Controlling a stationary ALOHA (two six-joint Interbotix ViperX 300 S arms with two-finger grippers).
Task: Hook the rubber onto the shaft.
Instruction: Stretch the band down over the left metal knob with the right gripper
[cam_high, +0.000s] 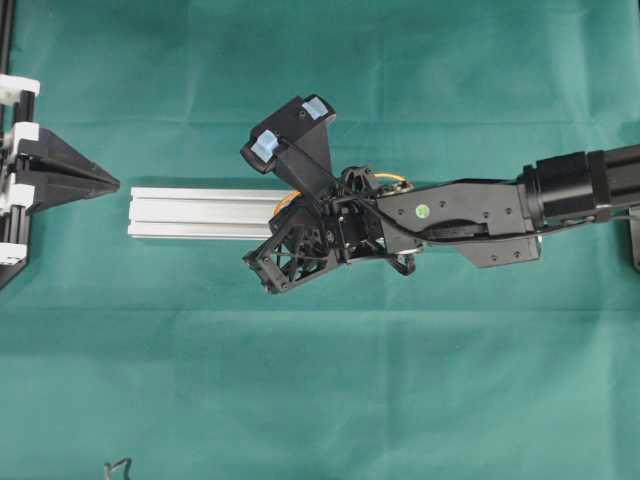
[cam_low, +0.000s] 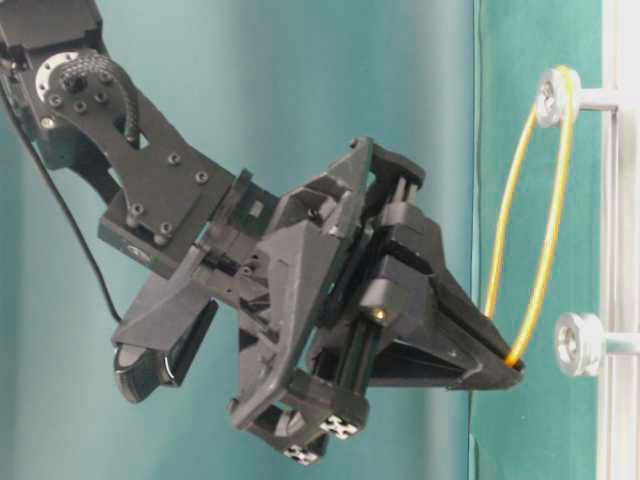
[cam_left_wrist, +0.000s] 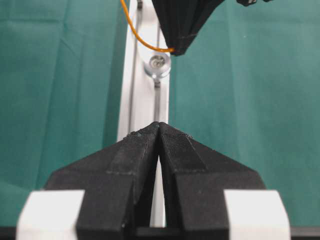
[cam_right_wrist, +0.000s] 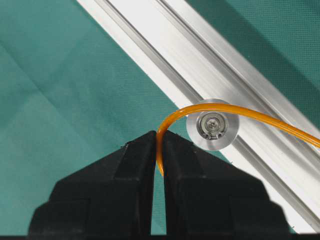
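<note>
Pinching rubber (cam_right_wrist: 159, 150) between shut right gripper (cam_right_wrist: 159, 136) jaws beside shaft (cam_right_wrist: 212, 124).

Right pincer (cam_right_wrist: 159, 150) clamped tight, arm stretched in from the right edge, wrist rolled sideways; left pincer (cam_left_wrist: 159, 129) closed, parked at left edge.

One silver rail (cam_high: 205, 213) at centre left. Two flanged shafts (cam_low: 552, 97) (cam_low: 580, 344) at frame right. One orange rubber band (cam_low: 530, 215). Two black tools: left (cam_high: 112, 183), right (cam_low: 515, 368). One green counter (cam_high: 400, 400).
</note>
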